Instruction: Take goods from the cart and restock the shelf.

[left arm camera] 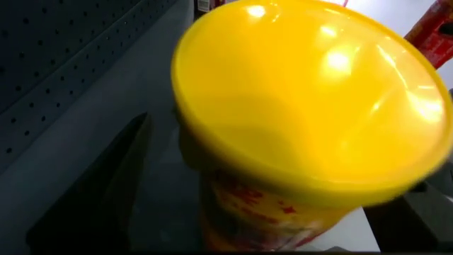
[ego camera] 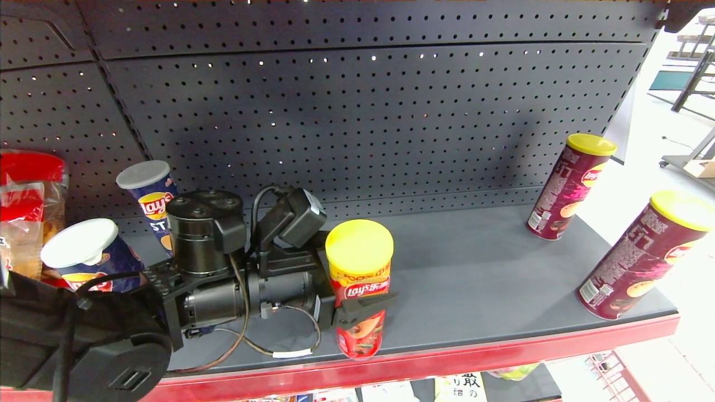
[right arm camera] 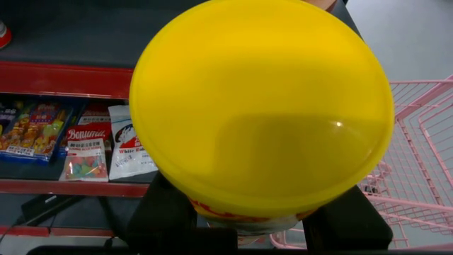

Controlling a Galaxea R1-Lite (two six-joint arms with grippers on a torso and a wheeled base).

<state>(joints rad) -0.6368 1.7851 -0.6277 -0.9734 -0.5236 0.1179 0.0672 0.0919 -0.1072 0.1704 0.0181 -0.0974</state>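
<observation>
A red can with a yellow lid stands upright at the near edge of the shelf, left of centre, with the left gripper open around it. Standing at the right end are a far maroon can and a near maroon can. A second can (also yellow-lidded) is clamped in the right gripper near the pink cart.
</observation>
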